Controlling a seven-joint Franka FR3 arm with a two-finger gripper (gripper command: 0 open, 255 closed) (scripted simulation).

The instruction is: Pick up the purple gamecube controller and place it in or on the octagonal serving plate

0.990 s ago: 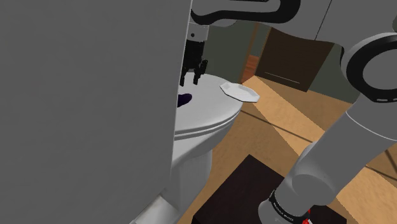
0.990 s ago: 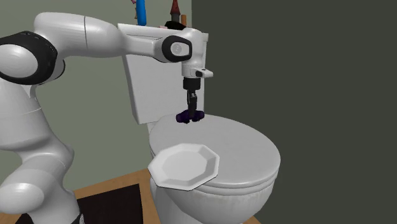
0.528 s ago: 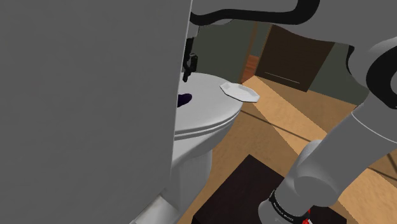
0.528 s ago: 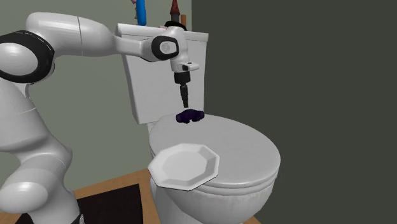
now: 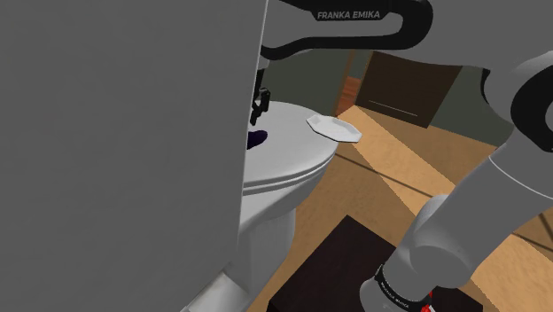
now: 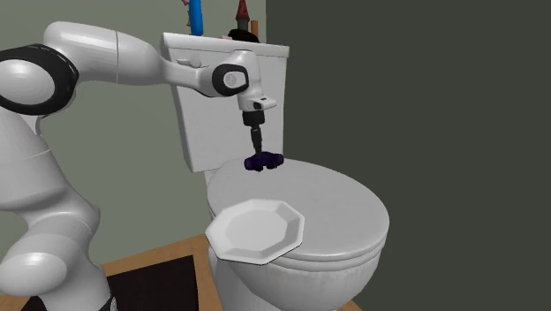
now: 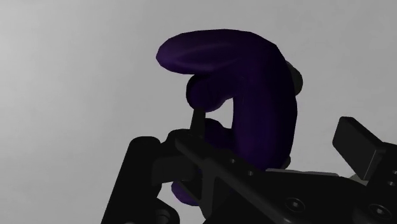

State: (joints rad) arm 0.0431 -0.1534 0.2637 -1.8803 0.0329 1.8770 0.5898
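The dark purple game controller lies flat at the back of the closed white toilet lid, just in front of the white tank. Its long axis runs side to side in the second exterior view, roughly along the tank's front. Which way its grips point cannot be told from there. In the wrist view it appears as a thick arched body with one rounded horn curling over and a small knob at the far edge. It is very dark and almost black in the shadows.

The black hand hangs low over the controller, right down at it. Its fingers stand apart and grip nothing.

White capitals on the dark band of the arm read "FRANKA EMIKA". A small label low on the stand is too small to read.

The white octagonal plate sits at the front edge of the lid, overhanging it, well apart from the controller. In the shoulder view, a wooden floor and a dark mat lie below.
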